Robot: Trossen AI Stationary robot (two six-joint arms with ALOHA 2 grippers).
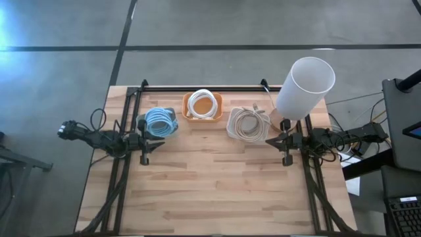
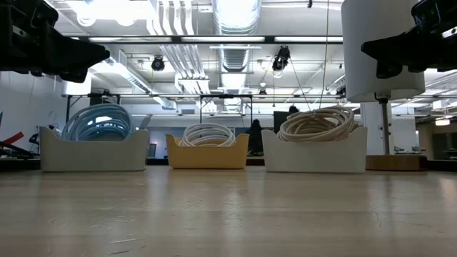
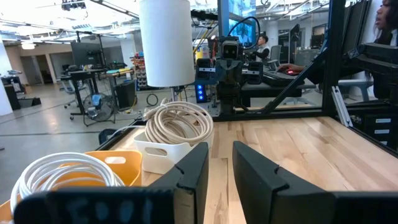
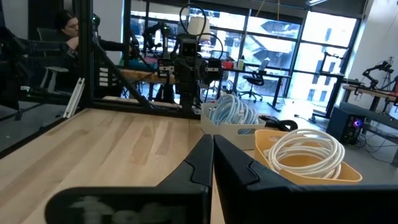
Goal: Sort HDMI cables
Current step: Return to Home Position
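High view -- three bins in a row at table's far side: blue cables point(image 1: 160, 122) in left bin point(image 2: 93, 157), white cables point(image 1: 202, 103) in orange bin point(image 2: 207, 158), beige cables point(image 1: 247, 123) in right bin point(image 2: 314, 158). Left gripper point(image 3: 219, 149) at left edge, fingers narrowly apart, empty -- right gripper point(image 4: 211, 142) opp., at right edge, closed on nothing.

Two matte-black jointed arms point(image 1: 99, 137) trail looped black cables point(image 1: 97, 119); left claw point(image 3: 221, 150) and right claw point(image 4: 211, 142) have wedge-shaped fingers point(image 3: 189, 177).
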